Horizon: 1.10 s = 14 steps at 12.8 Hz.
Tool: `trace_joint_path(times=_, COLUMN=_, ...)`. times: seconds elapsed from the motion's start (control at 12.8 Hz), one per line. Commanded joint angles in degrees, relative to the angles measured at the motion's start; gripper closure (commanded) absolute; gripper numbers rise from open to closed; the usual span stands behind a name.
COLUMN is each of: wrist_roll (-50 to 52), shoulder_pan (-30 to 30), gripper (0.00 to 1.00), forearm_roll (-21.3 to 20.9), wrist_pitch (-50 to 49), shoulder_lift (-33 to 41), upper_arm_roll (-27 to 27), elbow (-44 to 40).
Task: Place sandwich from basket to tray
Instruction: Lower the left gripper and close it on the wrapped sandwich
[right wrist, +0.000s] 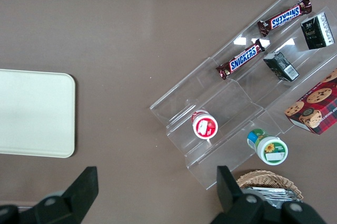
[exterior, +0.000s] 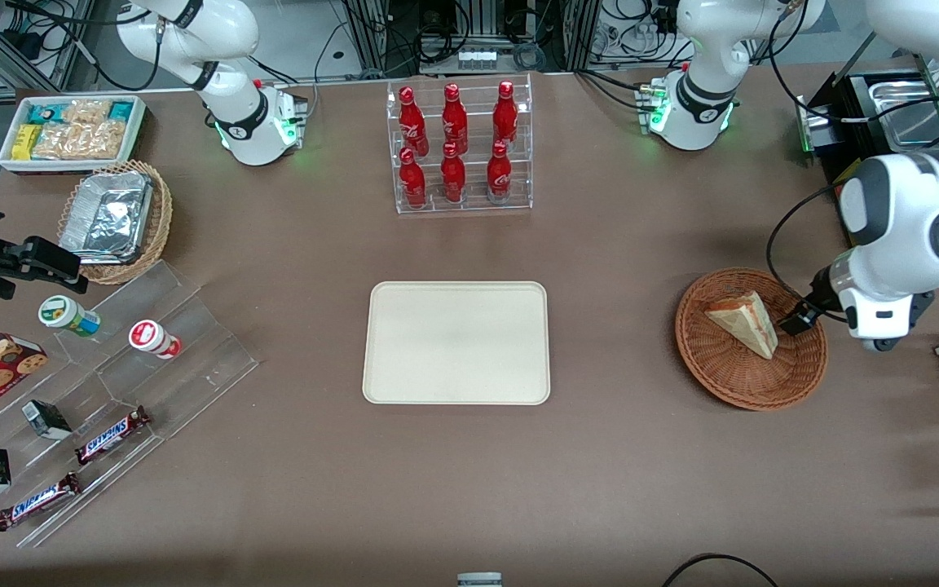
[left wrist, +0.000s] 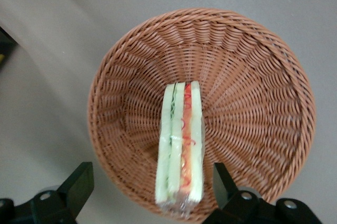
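1. The sandwich (exterior: 742, 323) lay in the reddish-brown wicker basket (exterior: 730, 383) at the right of the front frame, on the brown surface (exterior: 616, 326).
2. The claw (left wrist: 150, 190) hung well above the basket's rim with its fingers (left wrist: 79, 182) spread apart on either side of the sandwich's near end, not clamped on it.
3. The cream tray (exterior: 456, 342) sat bare at frame centre, well apart from the basket.

Six red cola bottles (exterior: 453, 147), two Snickers bars (exterior: 111, 434), two round lidded cups (exterior: 70, 316), one triangular cream sandwich (exterior: 742, 323), one cream rectangular tray (exterior: 456, 342) were visible.
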<state>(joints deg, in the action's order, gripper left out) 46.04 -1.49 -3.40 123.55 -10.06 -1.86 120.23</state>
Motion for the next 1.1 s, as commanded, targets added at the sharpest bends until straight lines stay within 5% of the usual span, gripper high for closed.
trace_joint_path(times=0.0, wrist_roll=5.0, shoulder_pan=0.6, gripper=0.0, forearm_roll=0.3, wrist_pitch=5.7, shoulder_lift=-2.5, upper_arm_roll=0.1, elbow=1.9)
trace_joint_path(times=0.78, wrist_roll=10.6, shoulder_pan=2.5, gripper=0.01, forearm_roll=0.4, wrist_pitch=15.9, shoulder_lift=-8.8, upper_arm_roll=0.3, elbow=6.1)
trace_joint_path(times=1.02, wrist_roll=10.6, shoulder_pan=2.8, gripper=0.11, forearm_roll=0.4, wrist_pitch=15.1, shoulder_lift=-9.4, upper_arm_roll=0.2, elbow=6.1)
